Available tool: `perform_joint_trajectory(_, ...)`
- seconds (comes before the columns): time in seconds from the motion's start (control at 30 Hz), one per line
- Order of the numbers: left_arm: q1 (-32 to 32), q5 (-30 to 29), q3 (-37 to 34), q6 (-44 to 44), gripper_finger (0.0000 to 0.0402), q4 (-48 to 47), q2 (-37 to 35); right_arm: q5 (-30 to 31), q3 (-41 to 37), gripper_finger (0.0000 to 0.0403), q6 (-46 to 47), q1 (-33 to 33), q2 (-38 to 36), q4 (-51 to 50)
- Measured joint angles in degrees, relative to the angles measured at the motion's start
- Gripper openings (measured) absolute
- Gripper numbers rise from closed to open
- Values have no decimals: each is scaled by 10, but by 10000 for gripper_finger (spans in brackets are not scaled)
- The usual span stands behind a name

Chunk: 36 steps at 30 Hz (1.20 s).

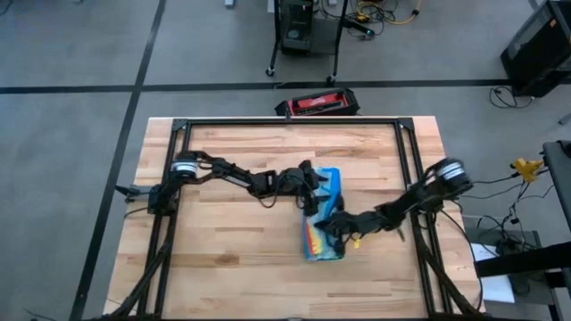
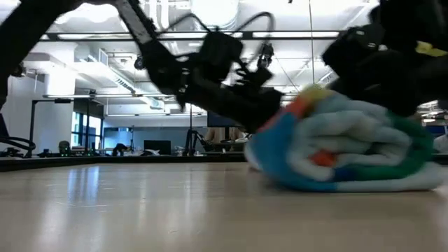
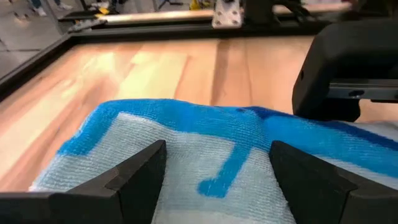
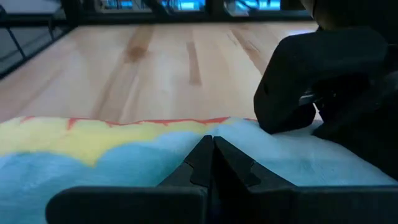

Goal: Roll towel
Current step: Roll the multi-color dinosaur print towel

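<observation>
Two dark, jointed arms with silver-grey shoulder collars, trailing black cables, each ending in matte black angular fingers [image 3: 137, 180].

Your counter [image 1: 232, 241] is a light wooden butcher-block top with visible plank seams, framed by a black metal rail along its far edge and sides. One item lies directly on it: the towel [image 1: 323, 214], rolled into a bundle near the middle, slightly toward the right. You will see blue, pale, yellow and red on its outer layers.
</observation>
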Motion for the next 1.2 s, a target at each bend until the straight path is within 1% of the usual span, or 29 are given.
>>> perform_joint_trajectory(0.1,-5,-5,-82,-5,274,4,-60,-11,55,0,-19,-17,36,8)
perform_joint_trajectory(0.2,-12,-25,-155,-4,274,17,-113,-16,104,0,-51,-35,53,-4)
perform_joint_trajectory(0.3,-20,-37,-215,-2,274,65,-143,-42,150,0,-74,-53,56,-38)
perform_joint_trajectory(0.37,-22,-36,-238,-2,274,107,-144,-46,178,0,-90,-57,52,-77)
perform_joint_trajectory(0.47,-23,-35,-246,1,274,121,-136,-48,209,0,-115,-55,25,-157)
perform_joint_trajectory(0.5,-23,-35,-246,2,274,125,-134,-59,219,0,-122,-52,12,-185)
perform_joint_trajectory(0.63,-23,-41,-244,11,274,133,-125,-150,282,0,-126,-50,-27,-317)
perform_joint_trajectory(0.7,-23,-44,-241,16,274,134,-124,-171,321,0,-129,-46,-25,-394)
perform_joint_trajectory(0.77,-23,-45,-239,24,274,132,-124,-202,356,0,-146,-44,-5,-458)
perform_joint_trajectory(0.83,-23,-44,-238,30,274,132,-123,-244,374,0,-157,-41,10,-513)
perform_joint_trajectory(0.9,-23,-45,-238,40,274,132,-123,-272,384,0,-147,-40,14,-555)
perform_joint_trajectory(0.97,-23,-45,-240,45,274,132,-123,-279,383,0,-133,-39,7,-587)
perform_joint_trajectory(1.03,-24,-43,-241,46,274,133,-122,-270,373,0,-129,-29,0,-596)
perform_joint_trajectory(1.2,-24,-40,-241,47,274,145,-112,-228,360,0,-122,3,-26,-592)
